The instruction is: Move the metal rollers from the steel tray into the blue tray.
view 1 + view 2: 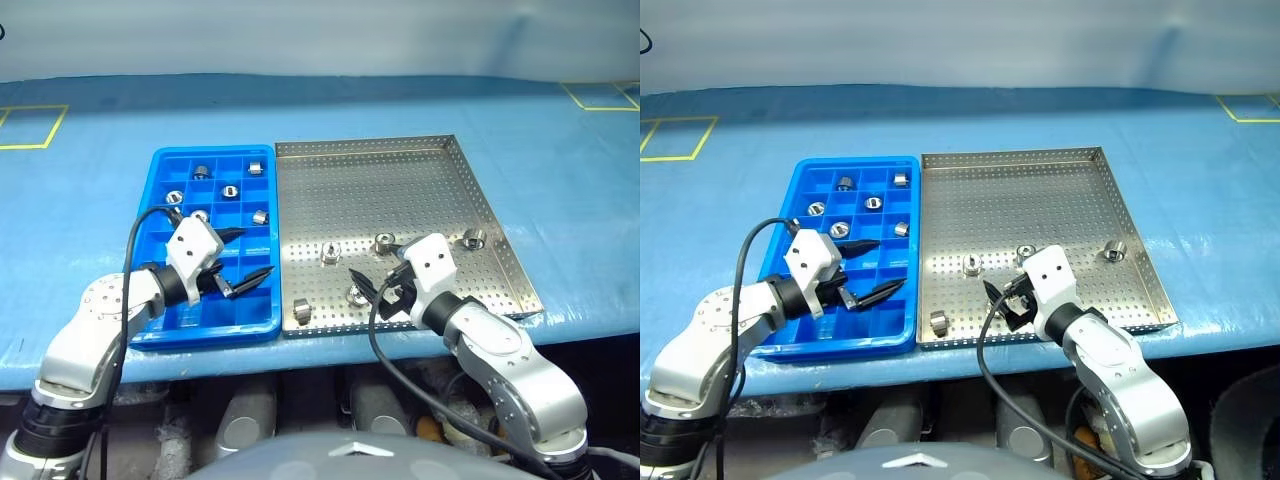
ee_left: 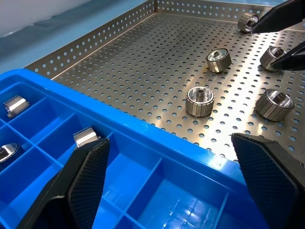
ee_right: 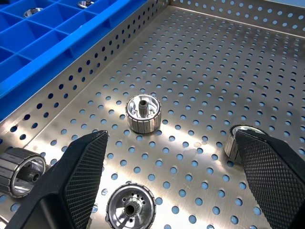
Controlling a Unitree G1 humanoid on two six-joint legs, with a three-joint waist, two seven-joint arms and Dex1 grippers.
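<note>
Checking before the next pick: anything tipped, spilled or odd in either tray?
Nothing spilled or damaged. Rollers in the steel tray sit mixed: the far-right roller lies on its side, one near the middle stands upright. Those in the blue tray sit within compartments.

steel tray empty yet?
No, several metal rollers lie on the steel tray, near the open right gripper.
</note>
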